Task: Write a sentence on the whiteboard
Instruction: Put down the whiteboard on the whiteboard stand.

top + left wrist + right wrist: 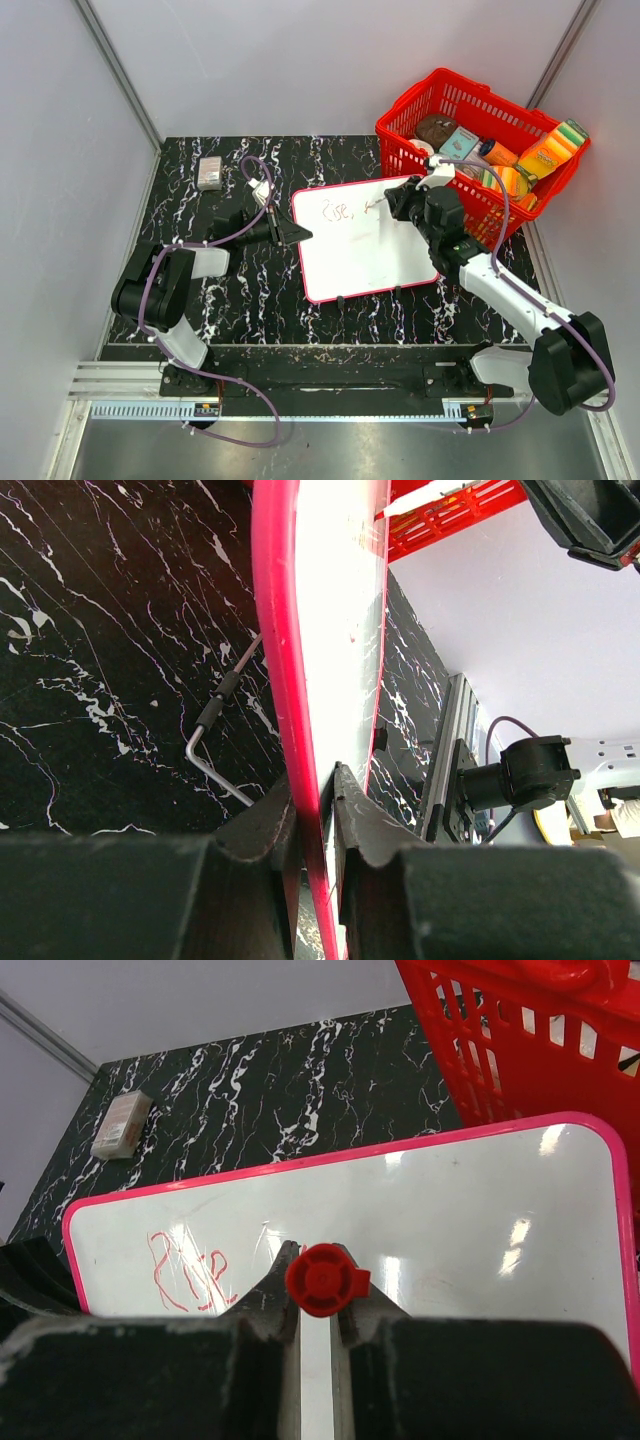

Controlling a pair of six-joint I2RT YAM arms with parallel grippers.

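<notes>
The whiteboard point(365, 245) is held at a slant over the black marbled table, white with a thin red rim. A short red cursive word point(336, 211) stands near its top left; it also shows in the right wrist view point(190, 1272). My left gripper point(297, 234) is shut on the board's left rim point(290, 680). My right gripper point(392, 203) is shut on a red-capped marker point(322, 1280), standing over the board's upper middle, right of the writing. The marker's tip is hidden.
A red basket point(487, 150) full of groceries stands at the back right, touching the board's corner. A small grey eraser block point(210, 172) lies at the back left. A bent metal rod point(215, 730) is behind the board.
</notes>
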